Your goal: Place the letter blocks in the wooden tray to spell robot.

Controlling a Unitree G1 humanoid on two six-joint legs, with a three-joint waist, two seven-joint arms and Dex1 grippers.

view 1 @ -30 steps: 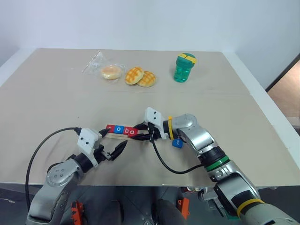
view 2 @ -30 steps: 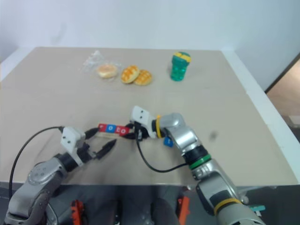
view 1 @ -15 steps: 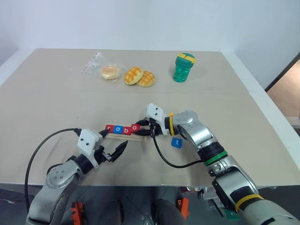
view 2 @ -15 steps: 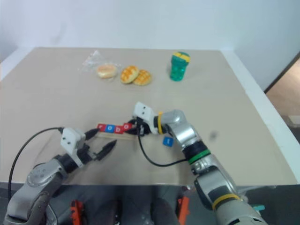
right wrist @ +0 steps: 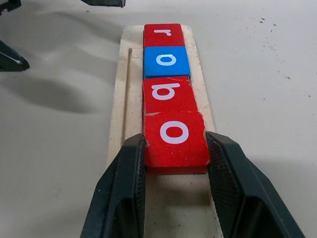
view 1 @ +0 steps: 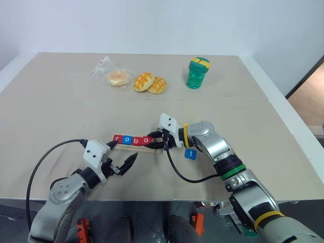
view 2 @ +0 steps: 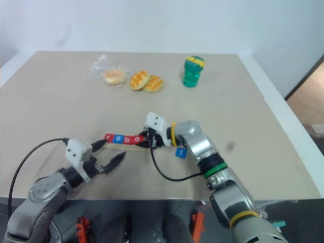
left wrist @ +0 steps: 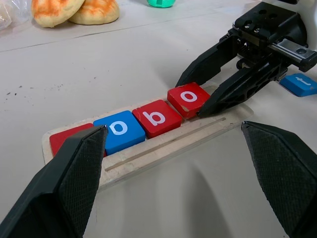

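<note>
1. The wooden tray [left wrist: 163, 146] lies on the table [view 1: 61, 106] in front of the robot, between the two grippers.
2. Four letter blocks sit in a row on the tray: red r [right wrist: 163, 34], blue o [right wrist: 166, 60], red b [right wrist: 168, 93] and red o [right wrist: 174, 136], each touching its neighbour.
3. The right gripper [right wrist: 176, 193] pinches the red o between its two black fingers, one on either side edge. The tile looks slightly raised at the gripper end — it is hard to tell whether it rests flat on the tray.
4. The blue t block [view 1: 190, 153] lies on the table just beside the right forearm, apart from the tray and not yet in the row.
5. The tray end nearest the right gripper is bare wood past the red o.
6. The left gripper [view 1: 123, 162] hovers near the tray's near edge, its fingers spread wide and holding nothing.
7. Farther back on the table — a wrapped bun [view 1: 119, 77], two golden buns [view 1: 151, 83] touching each other, and a green bottle [view 1: 198, 72] standing upright to their right.
</note>
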